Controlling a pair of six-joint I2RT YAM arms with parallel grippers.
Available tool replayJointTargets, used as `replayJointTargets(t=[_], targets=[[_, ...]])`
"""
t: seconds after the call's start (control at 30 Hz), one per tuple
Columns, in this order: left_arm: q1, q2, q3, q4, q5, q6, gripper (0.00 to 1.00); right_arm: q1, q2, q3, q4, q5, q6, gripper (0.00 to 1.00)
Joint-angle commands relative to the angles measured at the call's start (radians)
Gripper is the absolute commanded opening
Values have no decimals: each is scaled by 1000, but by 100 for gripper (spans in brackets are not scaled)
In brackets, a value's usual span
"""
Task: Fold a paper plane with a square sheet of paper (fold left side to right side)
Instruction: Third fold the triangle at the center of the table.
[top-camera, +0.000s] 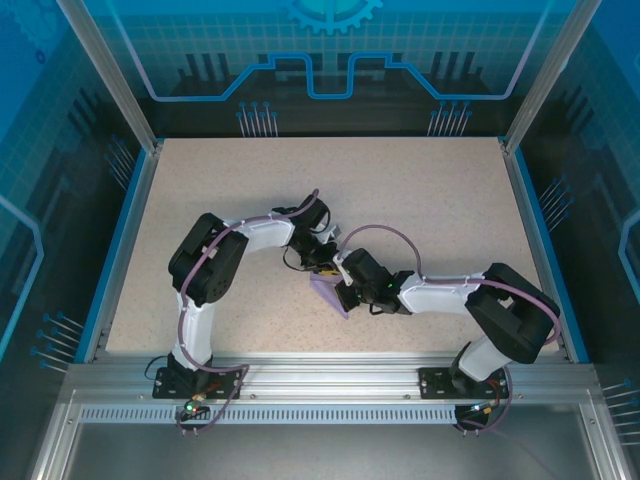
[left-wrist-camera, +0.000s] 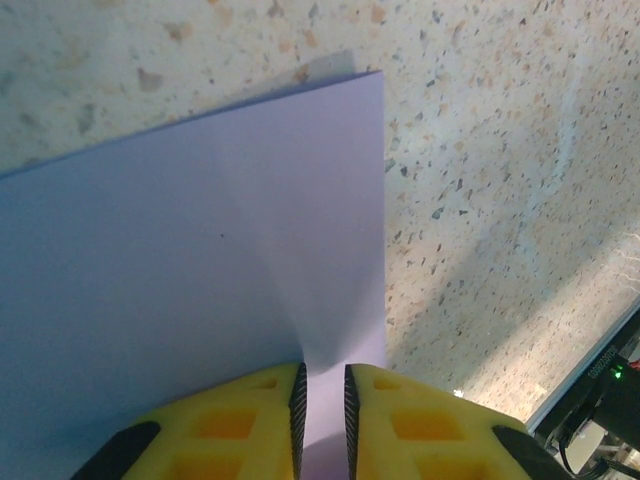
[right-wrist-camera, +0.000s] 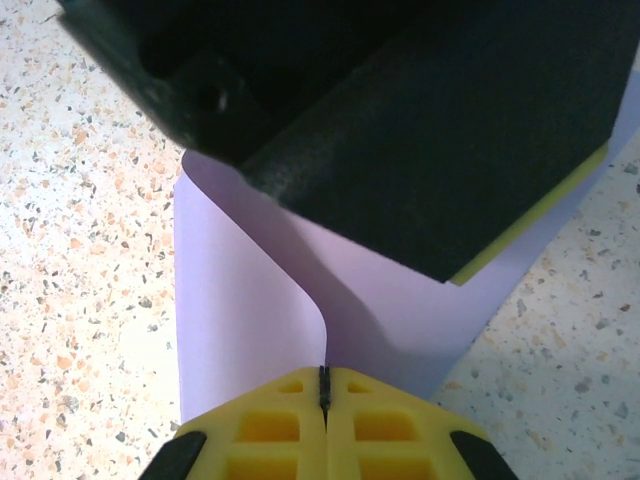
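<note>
Lavender square sheet of paper, edge curled up

The paper is on the table, in the middle. My left claw is behind it, my right claw on its right. Each has paper between its fingers.

2 black-white arms, purple cables; left claw, right claw yellow.

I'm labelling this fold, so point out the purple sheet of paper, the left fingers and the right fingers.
sheet of paper (left-wrist-camera: 180, 280), left wrist view, its flat middle.
left fingers (left-wrist-camera: 250, 425), left wrist view, yellow face of one finger.
right fingers (right-wrist-camera: 390, 425), right wrist view, yellow face of one finger.
</note>
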Motion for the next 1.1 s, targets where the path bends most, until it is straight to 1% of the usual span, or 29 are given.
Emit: replayJointTargets(t=[0.0,0.3,0.47,0.57,0.73,0.83,0.97,1.07], targets=[[-2,-8,47,-65,-15,33,23,-12,-7,-18,10,-21,14,0],[27,-16,122,-123,-20,54,29,-11,-10,-23,16,-28,17,0],[67,-56,102,-133,-37,60,31,-12,-8,-14,14,-28,18,0],[108,-113,38,-115,-49,57,31,-12,-7,-7,14,-30,19,0],[170,-247,-121,-61,-44,51,31,-14,-3,-1,1,-26,23,0],[168,-307,-195,-31,-14,48,31,-19,0,2,4,-28,33,0],[156,-373,-293,51,44,5,31,-23,10,7,7,-38,35,0],[134,-408,-333,79,60,-16,33,-27,14,9,11,-48,35,0]])
